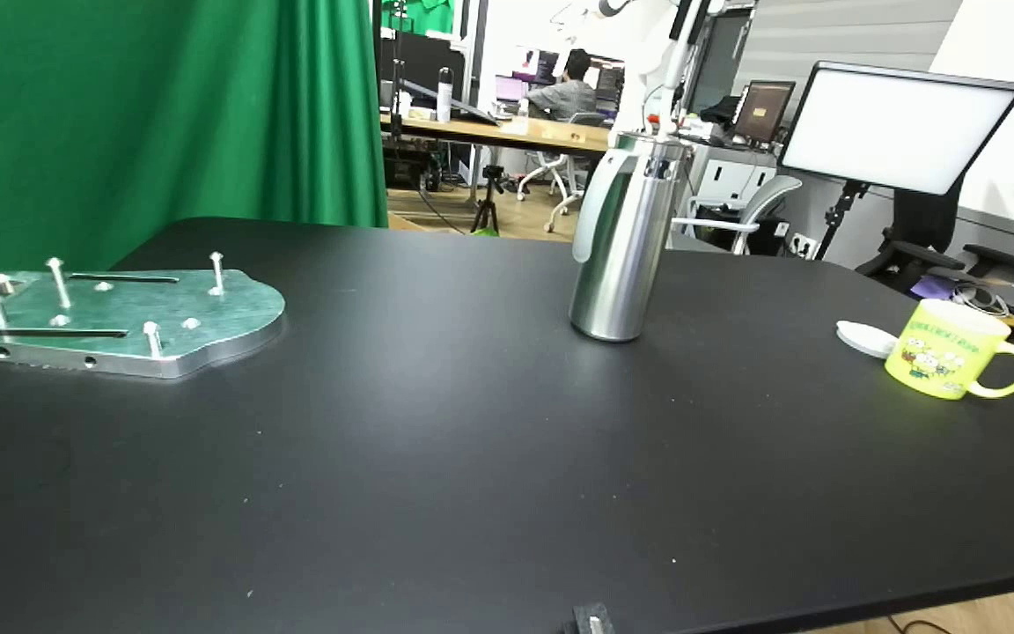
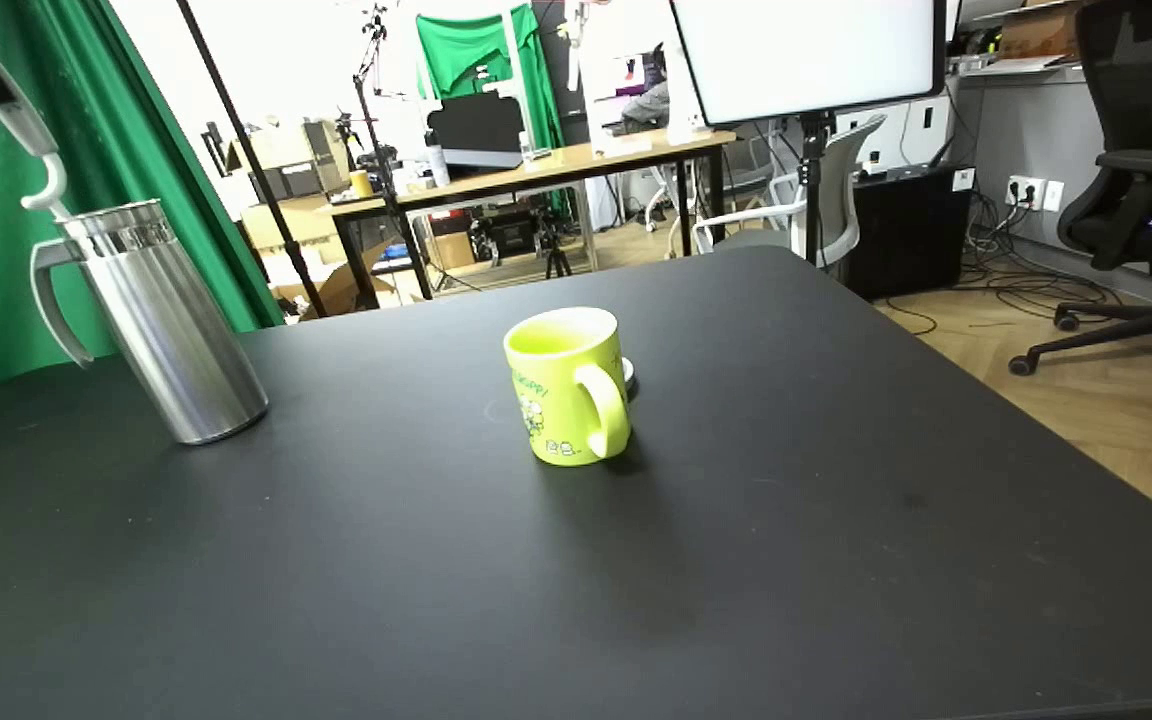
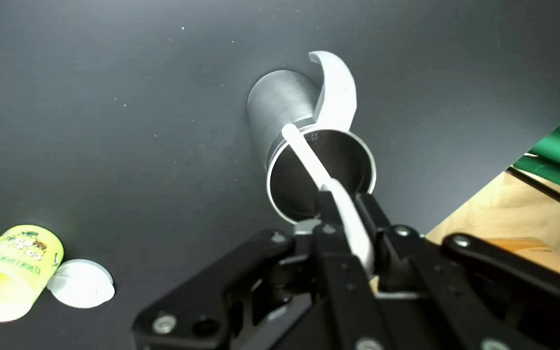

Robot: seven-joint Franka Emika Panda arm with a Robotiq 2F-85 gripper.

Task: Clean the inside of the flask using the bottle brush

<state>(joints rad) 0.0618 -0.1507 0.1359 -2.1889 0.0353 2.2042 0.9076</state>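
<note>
- Gripper (image 3: pixel 346 197) grasps the white bottle brush (image 3: pixel 352 218).
- In both exterior views the steel flask (image 1: pixel 628 246) stands left of the yellow-green mug (image 2: pixel 558 390).
- Brush bend lies at the flask's rim; contact unclear.

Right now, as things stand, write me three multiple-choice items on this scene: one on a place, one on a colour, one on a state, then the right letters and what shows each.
1. The flask stands uncovered; where does the white lid lie?
A. Beside the mug
B. Inside the mug
C. Under the flask

2. What colour is the mug?
A. Red
B. Black
C. Yellow-green

3. What state is the gripper in?
A. Wide open, holding nothing
B. Holding the bottle brush
C. Holding the mug

1 A: the wrist view shows white lid and mug side by side.
2 C: all three views show that colour.
3 B: the wrist view shows the bottle brush clasped between the fingers.
</note>
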